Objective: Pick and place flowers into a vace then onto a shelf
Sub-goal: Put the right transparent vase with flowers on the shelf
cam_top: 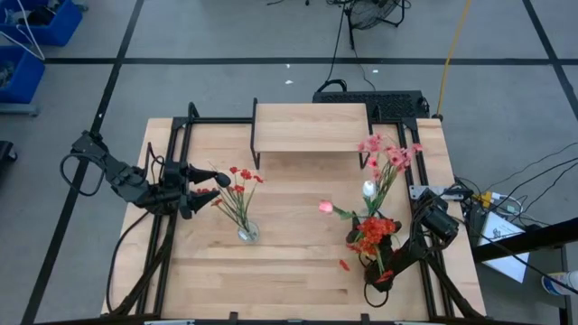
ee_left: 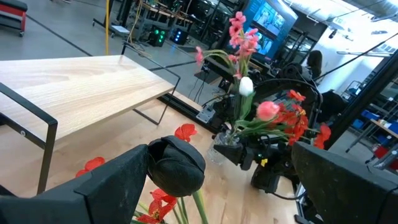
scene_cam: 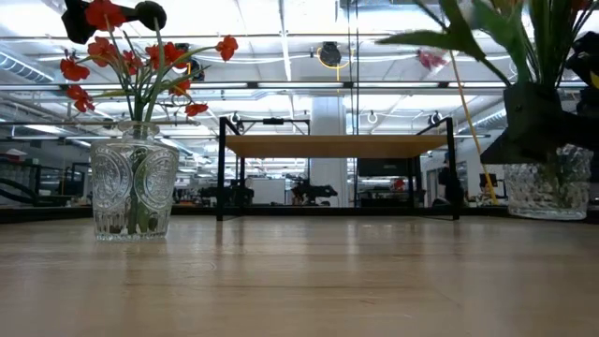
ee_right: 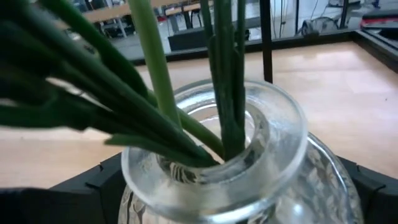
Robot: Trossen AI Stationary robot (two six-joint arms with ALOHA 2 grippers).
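A clear glass vase point(ee_right: 217, 168) holds a bunch of flowers point(cam_top: 384, 162): pink sprays, a white bud, a pink bud and red blossoms. It is at the table's right, between the fingers of my right gripper point(ee_right: 214, 202). A second glass vase point(cam_top: 247, 232) with red flowers point(cam_top: 239, 176) rests by its base on the table's left half. My left gripper point(cam_top: 208, 190) hovers open just left of those red blossoms and touches nothing. The shelf point(cam_top: 312, 126) stands on black legs at the table's far middle. My right gripper has the vase's rounded body just under the neck point(ee_right: 140, 205) between its two fingers point(ee_right: 68, 193), one on each side. The fingers come nearly level from the table's near right. The vase stays upright; in the low view its base point(scene_cam: 552, 213) seems slightly above the tabletop.
Black frame rails point(cam_top: 172, 162) run along the table's left and right sides. A red blossom of the right vase's bunch hangs over the wood. A black keyboard-like unit point(cam_top: 370, 95) sits behind the shelf. Bare wood lies between the two vases.
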